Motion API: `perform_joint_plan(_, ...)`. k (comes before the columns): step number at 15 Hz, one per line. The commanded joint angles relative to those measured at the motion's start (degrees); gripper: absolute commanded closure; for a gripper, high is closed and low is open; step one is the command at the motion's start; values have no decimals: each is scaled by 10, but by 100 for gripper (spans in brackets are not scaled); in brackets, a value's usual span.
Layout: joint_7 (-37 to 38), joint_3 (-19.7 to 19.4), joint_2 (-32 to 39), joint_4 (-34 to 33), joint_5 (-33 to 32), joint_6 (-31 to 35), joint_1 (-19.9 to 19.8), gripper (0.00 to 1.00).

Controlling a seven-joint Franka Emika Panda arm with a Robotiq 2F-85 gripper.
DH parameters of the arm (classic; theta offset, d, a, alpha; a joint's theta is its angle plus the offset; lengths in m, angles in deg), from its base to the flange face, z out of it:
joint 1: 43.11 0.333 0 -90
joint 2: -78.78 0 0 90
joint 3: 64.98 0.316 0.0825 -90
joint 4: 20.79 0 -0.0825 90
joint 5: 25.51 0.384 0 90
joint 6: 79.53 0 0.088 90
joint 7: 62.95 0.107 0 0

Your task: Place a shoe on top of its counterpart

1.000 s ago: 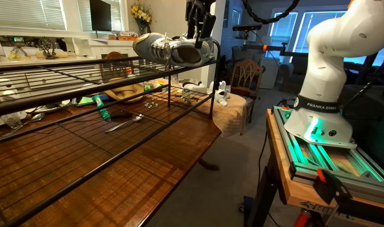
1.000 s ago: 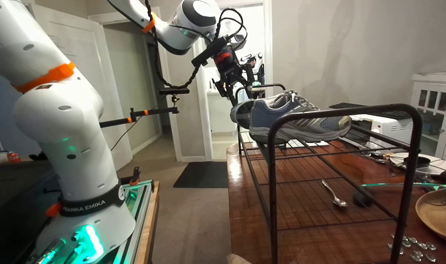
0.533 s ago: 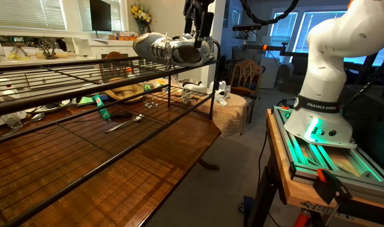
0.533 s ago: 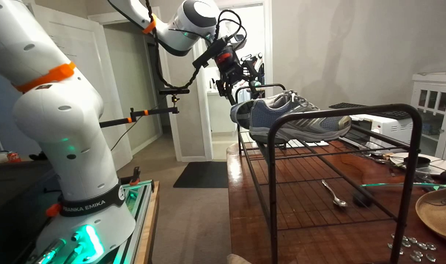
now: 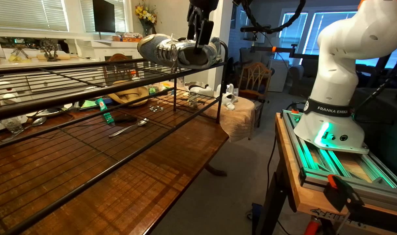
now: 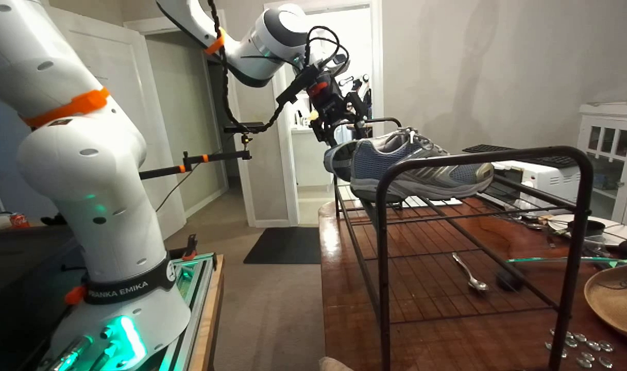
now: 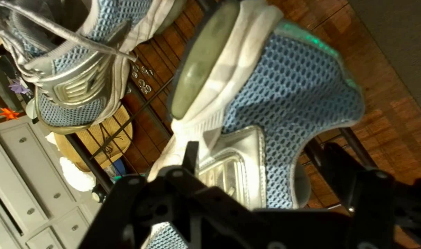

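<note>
The hand (image 7: 261,155) is over the shoe (image 7: 279,93), which lies on its side on the rack (image 6: 383,268). The jaws stand wide around it, gripping nothing. A grasp seems near; stacking on the counterpart (image 7: 80,91), upright just beside, is yet to come.

Your arm (image 6: 81,172) is white and smoothly rounded, dotted with oval grey caps (image 6: 89,152) and crossed by orange bands (image 6: 81,104). Its flared base (image 5: 339,126) carries a black collar (image 5: 328,109) lettered FRANKA EMIKA in white, above a glowing green light (image 5: 322,134). You have a braided-looking black cable (image 6: 225,87); your gripper (image 7: 262,152) is black, showing screws (image 7: 177,173), with a red patch (image 6: 318,87) at the wrist.
</note>
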Motion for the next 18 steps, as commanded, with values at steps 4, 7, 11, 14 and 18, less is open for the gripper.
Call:
perform_joint_plan(4,42,5,-1,8,-61,11,-24,64)
perform_joint_plan(7,54,-3,-13,-2,-75,-7,-37,85)
perform_joint_plan(11,61,-25,-18,-23,-73,-24,-63,100)
perform_joint_plan(14,69,-42,-20,-43,-57,-31,-76,97)
perform_joint_plan(18,87,-59,-21,-76,-41,-42,-88,97)
